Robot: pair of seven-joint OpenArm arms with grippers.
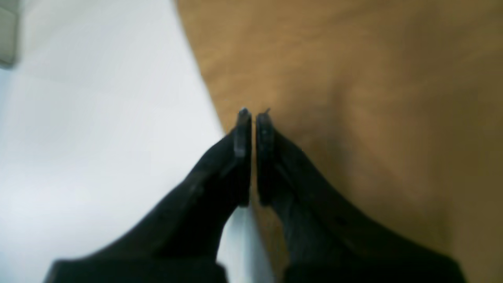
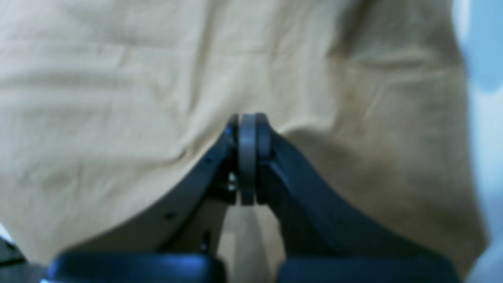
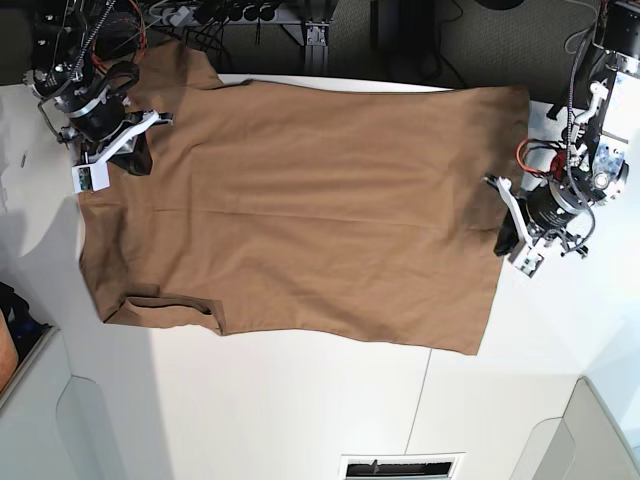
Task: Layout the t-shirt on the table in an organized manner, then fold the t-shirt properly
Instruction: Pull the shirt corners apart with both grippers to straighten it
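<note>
The tan-brown t-shirt [image 3: 300, 200] lies spread flat on the white table [image 3: 300, 400], hem to the right and sleeves to the left. One sleeve [image 3: 170, 305] is folded under at the near left. My left gripper [image 3: 505, 240] hangs over the hem's edge, and in the left wrist view it [image 1: 254, 114] is nearly shut, with nothing between its tips. My right gripper [image 3: 135, 160] is at the shoulder end. In the right wrist view it [image 2: 247, 116] is shut above the t-shirt [image 2: 118, 98], holding nothing, with creases in the cloth below its tips.
Cables and equipment [image 3: 230, 15] crowd the table's far edge. A thin dark seam [image 3: 420, 400] crosses the near tabletop and a vent grille [image 3: 400, 467] sits at the front edge. An orange object [image 3: 5, 345] is at the left border.
</note>
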